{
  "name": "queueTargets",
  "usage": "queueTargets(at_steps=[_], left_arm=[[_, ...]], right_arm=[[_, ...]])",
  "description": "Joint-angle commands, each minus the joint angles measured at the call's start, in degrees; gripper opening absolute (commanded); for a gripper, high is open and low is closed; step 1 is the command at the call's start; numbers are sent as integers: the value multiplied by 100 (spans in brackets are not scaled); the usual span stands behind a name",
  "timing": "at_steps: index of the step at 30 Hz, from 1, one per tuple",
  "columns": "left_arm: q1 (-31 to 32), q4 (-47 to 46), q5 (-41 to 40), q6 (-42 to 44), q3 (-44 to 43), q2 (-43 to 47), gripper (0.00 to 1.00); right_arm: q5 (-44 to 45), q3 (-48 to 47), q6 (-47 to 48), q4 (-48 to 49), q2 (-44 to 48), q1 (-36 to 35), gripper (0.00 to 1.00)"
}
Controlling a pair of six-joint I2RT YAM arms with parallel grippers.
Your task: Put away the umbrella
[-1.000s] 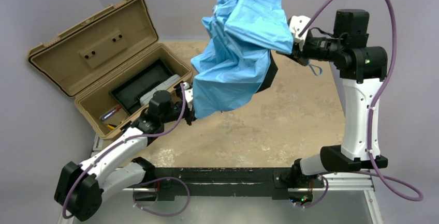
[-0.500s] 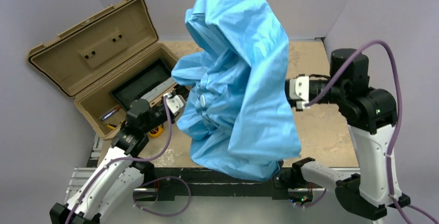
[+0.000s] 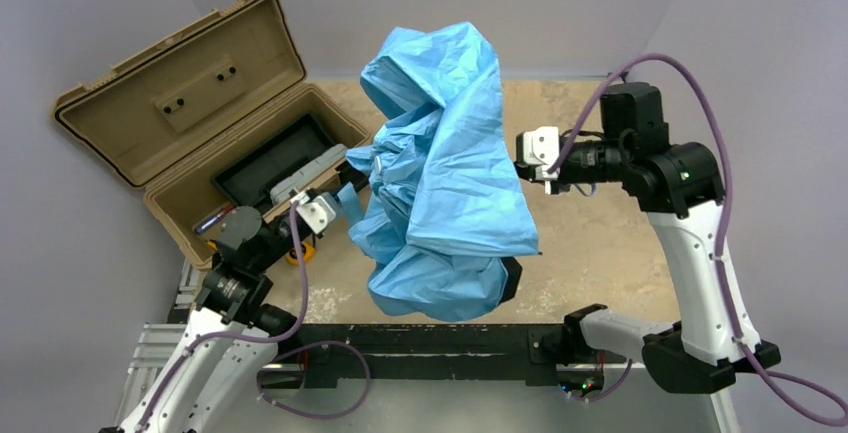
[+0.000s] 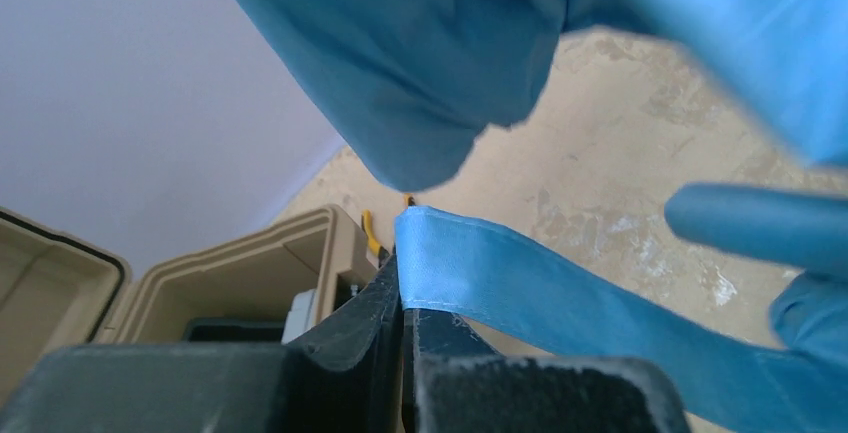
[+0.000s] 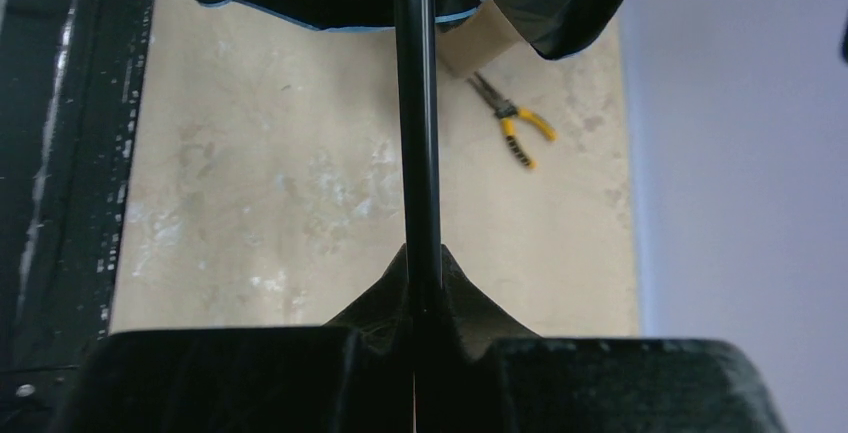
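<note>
The left gripper [image 4: 401,258] pinches the blue fabric strap [image 4: 520,293] while the right gripper [image 5: 420,263] clamps the thin black shaft [image 5: 415,103], suspending the sky-blue fabric umbrella [image 3: 450,183] just beside the open tan plastic toolbox [image 3: 185,88], likely for wrapping.

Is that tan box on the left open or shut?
Open. The box has its lid tipped back, so the black tray inside shows.

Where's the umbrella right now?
Top view: the umbrella hangs mid-table, held between the left gripper and right gripper, just right of the open toolbox.
</note>
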State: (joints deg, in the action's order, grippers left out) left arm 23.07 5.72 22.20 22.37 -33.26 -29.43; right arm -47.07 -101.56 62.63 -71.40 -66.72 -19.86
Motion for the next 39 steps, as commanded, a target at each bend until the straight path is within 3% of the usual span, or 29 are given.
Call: queueTargets(at_steps=[1, 8, 13, 25, 31, 39], left_arm=[[-39, 120, -244, 283, -49, 234, 0], [-236, -47, -925, 291, -87, -443, 0], [-749, 39, -280, -121, -827, -1327, 0], [-822, -1003, 598, -836, -797, -1642, 0], [-827, -1149, 390, -1053, -425, -1370, 0], [-855, -810, 289, -1127, -1273, -2116, 0]], right_arm=[[-613, 350, -348, 281, 27, 0, 0], [-980, -333, -357, 214, -256, -7, 0], [-1065, 103, -157, 203, -112, -232, 0], [-59, 1155, 54, 205, -3, -553, 0], [-250, 1016, 180, 193, 166, -586, 0], [469, 2342, 855, 187, 762, -1211, 0]])
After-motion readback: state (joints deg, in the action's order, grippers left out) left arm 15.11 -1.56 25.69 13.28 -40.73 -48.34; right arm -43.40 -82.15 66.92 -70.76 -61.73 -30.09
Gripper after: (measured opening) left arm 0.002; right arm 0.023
